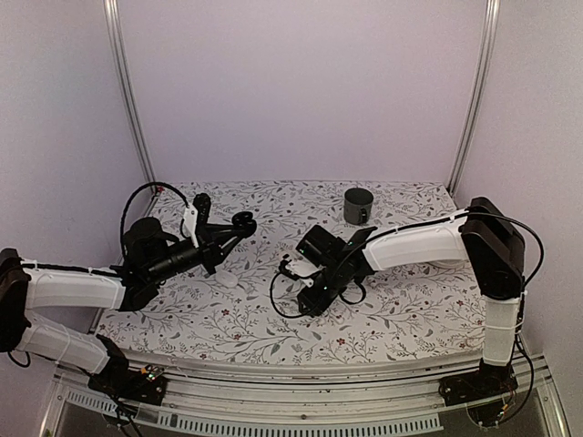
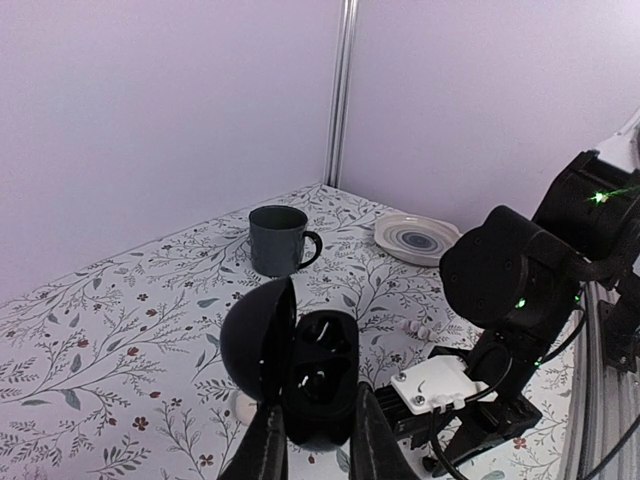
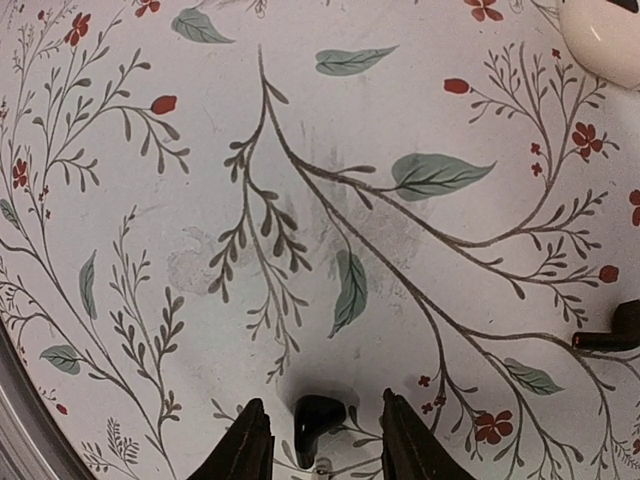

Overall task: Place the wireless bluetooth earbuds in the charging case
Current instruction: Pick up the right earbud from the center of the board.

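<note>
My left gripper (image 2: 317, 420) is shut on the charging case (image 2: 318, 385), a glossy black case held above the table with its lid (image 2: 255, 340) swung open to the left. It also shows in the top view (image 1: 242, 224). I cannot tell what lies in its wells. My right gripper (image 3: 322, 420) is open and low over the table, its fingers either side of one black earbud (image 3: 318, 418) without touching it. A second dark earbud (image 3: 612, 338) lies at the right edge of the right wrist view. In the top view the right gripper (image 1: 290, 271) is near the table's middle.
A grey mug (image 1: 358, 206) stands at the back of the floral tablecloth. A striped plate (image 2: 417, 239) lies behind the right arm. A white oval pebble (image 3: 605, 25) lies to the left of the right gripper. Small white pieces (image 2: 418, 330) lie near the right arm.
</note>
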Robot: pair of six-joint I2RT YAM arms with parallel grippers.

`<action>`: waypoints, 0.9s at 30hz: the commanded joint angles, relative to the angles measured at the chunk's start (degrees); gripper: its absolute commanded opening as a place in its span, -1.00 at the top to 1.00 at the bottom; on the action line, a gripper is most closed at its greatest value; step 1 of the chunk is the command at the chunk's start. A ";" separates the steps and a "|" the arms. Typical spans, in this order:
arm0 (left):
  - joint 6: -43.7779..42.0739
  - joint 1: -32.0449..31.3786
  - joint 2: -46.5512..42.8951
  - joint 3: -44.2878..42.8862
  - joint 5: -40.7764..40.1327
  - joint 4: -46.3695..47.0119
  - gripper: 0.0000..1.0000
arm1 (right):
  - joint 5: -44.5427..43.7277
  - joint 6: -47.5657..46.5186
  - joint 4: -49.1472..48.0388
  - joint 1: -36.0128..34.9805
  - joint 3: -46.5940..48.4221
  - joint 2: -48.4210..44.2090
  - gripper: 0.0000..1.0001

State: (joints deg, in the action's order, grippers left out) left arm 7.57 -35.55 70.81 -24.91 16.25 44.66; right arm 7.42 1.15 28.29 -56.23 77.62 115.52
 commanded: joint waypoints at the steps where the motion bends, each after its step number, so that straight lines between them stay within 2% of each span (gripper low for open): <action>1: 0.03 0.66 -0.95 -0.55 0.07 -0.22 1.00 | -0.27 -0.61 0.62 0.26 0.79 1.60 0.22; 18: -0.15 0.74 -1.11 -0.27 -0.28 -0.02 1.00 | -2.56 -0.49 2.61 -1.39 2.80 3.77 0.28; 27: 0.07 0.75 -0.76 -0.44 -0.04 -0.10 1.00 | -6.83 0.32 6.19 -2.42 3.02 3.60 0.31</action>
State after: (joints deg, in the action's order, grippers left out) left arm 7.57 -35.55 70.70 -24.91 16.03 44.62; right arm 3.62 1.04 30.39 -57.89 79.81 117.67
